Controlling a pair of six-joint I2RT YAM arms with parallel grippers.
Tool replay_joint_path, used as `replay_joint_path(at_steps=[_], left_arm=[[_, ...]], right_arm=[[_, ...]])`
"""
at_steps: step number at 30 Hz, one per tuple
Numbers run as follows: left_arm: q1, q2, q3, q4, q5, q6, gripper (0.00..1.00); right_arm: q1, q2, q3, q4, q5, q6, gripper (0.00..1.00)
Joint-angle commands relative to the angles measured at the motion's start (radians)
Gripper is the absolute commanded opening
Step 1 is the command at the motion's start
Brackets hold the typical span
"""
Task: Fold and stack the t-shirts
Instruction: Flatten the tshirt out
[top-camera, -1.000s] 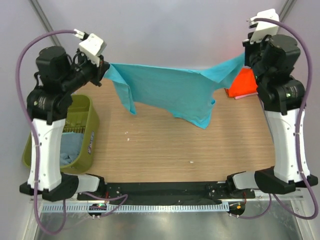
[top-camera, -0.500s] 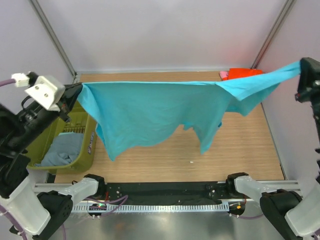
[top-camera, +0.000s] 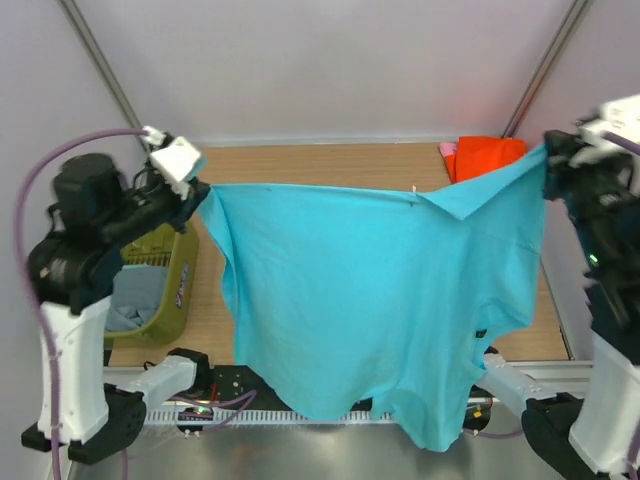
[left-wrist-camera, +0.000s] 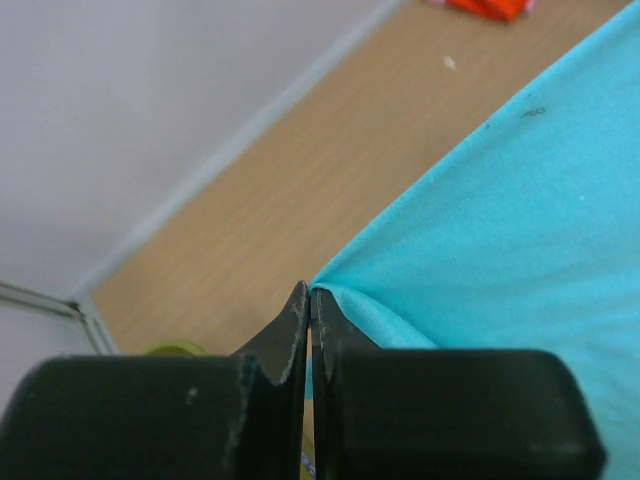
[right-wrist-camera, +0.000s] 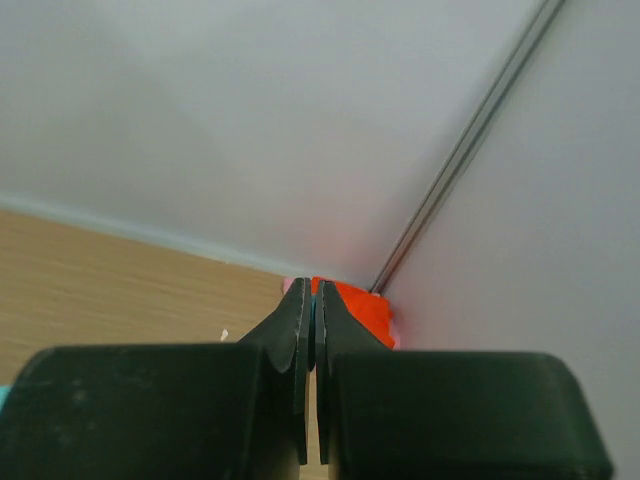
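Turquoise t-shirt (top-camera: 360, 300): hangs in the air as a broad sheet between the two arms, its lower edge drooping past the near edge of the counter (top-camera: 300, 165).
Left hand (top-camera: 197, 190): fingers pinched tight on one top corner of the cloth.
Right hand (top-camera: 548, 165): fingers pressed together, holding the opposite top corner, which folds over.
Change: a second ago the shirt was already hanging in the air, bunched toward the far side; since then it has been drawn toward the bases and opened out.
Meaning: probably ready to lay flat; no fold made yet.
Others: orange-red t-shirt (top-camera: 490, 155) in the far right corner; grey-blue t-shirt (top-camera: 125, 300) inside the bin (top-camera: 165, 275).
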Motion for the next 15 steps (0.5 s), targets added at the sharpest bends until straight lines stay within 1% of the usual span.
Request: replay_joint_path(at_steps=[1, 3, 4, 6, 7, 8, 9, 10, 12, 13, 14, 15], left_arm=[[0.009, 0.043, -0.241, 0.100, -0.022, 0.040, 0.00], [0.009, 0.066, -0.343, 0.149, -0.031, 0.063, 0.00], [0.009, 0.095, -0.430, 0.207, -0.034, 0.069, 0.00], [0.009, 0.144, -0.493, 0.293, -0.036, 0.092, 0.00], [0.009, 0.205, -0.513, 0.318, -0.036, 0.104, 0.00], [0.009, 0.239, -0.545, 0.342, -0.037, 0.118, 0.00], [0.012, 0.273, -0.553, 0.362, -0.037, 0.141, 0.00], [0.018, 0.352, -0.556, 0.397, -0.022, 0.147, 0.00], [0.030, 0.435, -0.549, 0.444, -0.008, 0.158, 0.00], [0.037, 0.474, -0.541, 0.456, 0.001, 0.162, 0.00], [0.047, 0.550, -0.530, 0.467, 0.010, 0.165, 0.00], [0.052, 0.583, -0.508, 0.484, 0.019, 0.172, 0.00]], right_arm=[[-0.006, 0.071, -0.245, 0.108, -0.008, -0.092, 0.01], [-0.006, 0.081, -0.367, 0.183, -0.016, -0.134, 0.01], [-0.004, 0.107, -0.480, 0.261, -0.015, -0.149, 0.01], [-0.006, 0.156, -0.610, 0.367, -0.019, -0.178, 0.01], [-0.004, 0.187, -0.643, 0.398, -0.019, -0.189, 0.01], [-0.004, 0.259, -0.671, 0.429, -0.018, -0.192, 0.01], [-0.006, 0.297, -0.706, 0.482, -0.019, -0.192, 0.01], [-0.006, 0.374, -0.720, 0.515, -0.024, -0.192, 0.01], [-0.006, 0.441, -0.754, 0.616, -0.028, -0.197, 0.01], [-0.006, 0.481, -0.758, 0.638, -0.024, -0.215, 0.01], [-0.006, 0.553, -0.752, 0.655, -0.021, -0.224, 0.01], [-0.004, 0.595, -0.728, 0.668, -0.022, -0.237, 0.01]])
